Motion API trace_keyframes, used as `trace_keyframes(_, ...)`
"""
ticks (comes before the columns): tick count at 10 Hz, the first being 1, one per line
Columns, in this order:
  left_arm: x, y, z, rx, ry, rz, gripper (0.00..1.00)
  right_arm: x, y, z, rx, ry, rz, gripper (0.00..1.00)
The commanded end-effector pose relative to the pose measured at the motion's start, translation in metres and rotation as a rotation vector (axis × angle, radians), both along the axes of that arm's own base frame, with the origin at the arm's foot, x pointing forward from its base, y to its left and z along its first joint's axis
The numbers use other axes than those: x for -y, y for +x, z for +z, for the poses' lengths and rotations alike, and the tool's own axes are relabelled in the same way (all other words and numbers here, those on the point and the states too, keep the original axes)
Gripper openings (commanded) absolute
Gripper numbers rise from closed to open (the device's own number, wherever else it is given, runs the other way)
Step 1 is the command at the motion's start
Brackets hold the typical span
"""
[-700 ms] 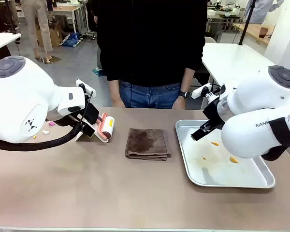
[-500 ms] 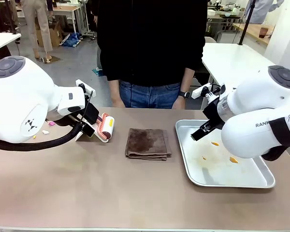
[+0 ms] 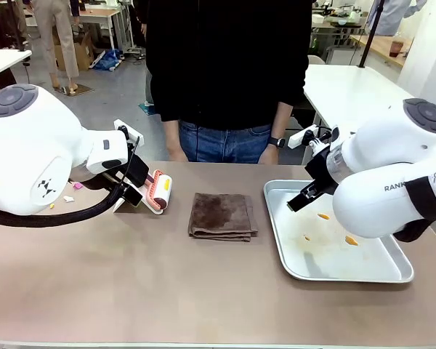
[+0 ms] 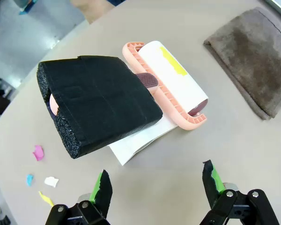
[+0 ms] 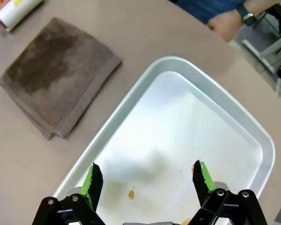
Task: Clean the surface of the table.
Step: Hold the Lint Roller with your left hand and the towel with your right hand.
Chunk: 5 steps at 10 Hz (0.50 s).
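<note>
A: Quick one. Where's the mess, and what are the hands doing?

B: The wide matte brownish-taupe bench (image 3: 167, 283) carries small coloured paper scraps (image 4: 37, 152), well to the left of the folded brown terry cloth (image 3: 221, 216). The left hand (image 4: 157, 180) has its fingers apart and holds nothing. It hangs left of the cloth, over the lint roller with the salmon plastic frame and white sticky roll (image 4: 171, 77). The right hand (image 5: 146, 173) is also spread and empty, right of the cloth, over the shiny rectangular metal tray (image 3: 272, 218).

A: Risks?

B: Main one is the roller grab. Its handle is wrapped in a thick black foam block (image 4: 98, 101). The foam squashes, so an off-centre pinch could let the roller twist or tip. There's also a white sheet (image 4: 136, 143) under it. Could be a stand or loose paper, can't tell from here. If it's loose, it may drag along.

A: And the scraps?

B: They're light and, judging by the left wrist view, near the bench edge on the side away from the cloth. A fast sweep could flick them off.

A: Right side?

B: If it drops towards the cloth it could clip the tray rim and shunt the tray.
</note>
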State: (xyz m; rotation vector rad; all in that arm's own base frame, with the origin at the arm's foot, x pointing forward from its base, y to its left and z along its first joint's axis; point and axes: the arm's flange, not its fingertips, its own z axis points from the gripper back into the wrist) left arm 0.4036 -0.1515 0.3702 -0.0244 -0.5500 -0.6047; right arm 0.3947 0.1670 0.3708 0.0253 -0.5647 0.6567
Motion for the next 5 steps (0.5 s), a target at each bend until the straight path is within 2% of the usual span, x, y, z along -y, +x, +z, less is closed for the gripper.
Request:
trace_keyframes(1,0.0001,0.0000,0.0000,0.000,0.000,-0.001,1.00,0.0000,0.0001,0.0002,0.000,0.001,0.000,1.00)
trace_keyframes(5,0.0001,0.0000,0.0000,0.000,0.000,-0.001,1.00,0.0000,0.0001,0.0002,0.000,0.001,0.000,1.00)
